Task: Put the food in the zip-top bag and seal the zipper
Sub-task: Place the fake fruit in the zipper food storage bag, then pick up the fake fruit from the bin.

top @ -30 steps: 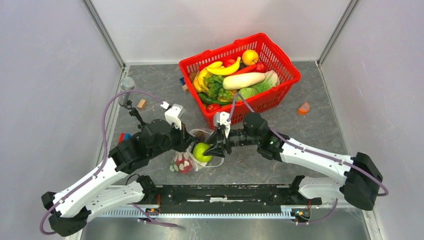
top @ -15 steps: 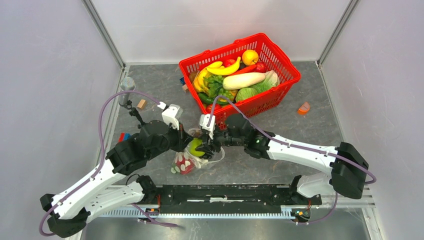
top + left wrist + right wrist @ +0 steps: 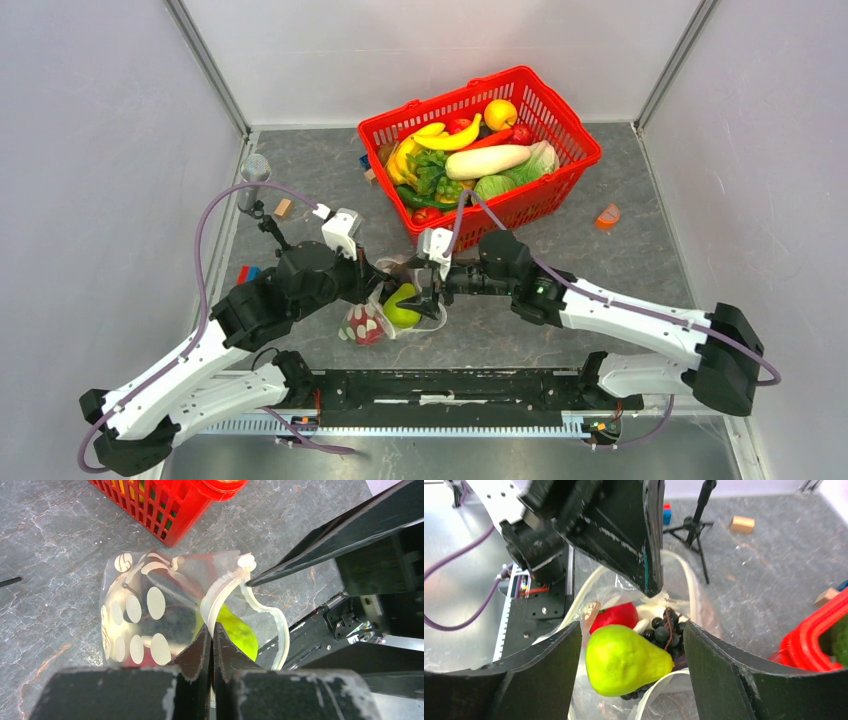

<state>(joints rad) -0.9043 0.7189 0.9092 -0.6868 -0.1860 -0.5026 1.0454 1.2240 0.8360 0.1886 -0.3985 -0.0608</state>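
Observation:
The clear dotted zip-top bag [image 3: 362,324] lies between the two arms, mouth toward the right. My left gripper [image 3: 378,288] is shut on its whitish zipper strip [image 3: 224,592] and holds the mouth open. A green pear [image 3: 626,660] lies in the mouth, on dark grapes [image 3: 664,630] and beside a red fruit [image 3: 616,616]. My right gripper [image 3: 631,630] is open, its fingers on either side of the pear with small gaps. In the top view the right gripper [image 3: 428,300] sits just right of the pear [image 3: 402,306]. More food fills the red basket [image 3: 575,135].
The red basket stands just beyond the bag, its corner near in the left wrist view [image 3: 170,510]. A small orange wedge [image 3: 607,215] lies at right. A small tripod [image 3: 262,215], a wooden block [image 3: 284,208] and a blue-and-red block [image 3: 247,272] lie at left.
My right gripper carried the pear left into the bag's mouth, opened, and drew back a little to the right. The pear now lies in the bag. The left gripper stays shut on the zipper.

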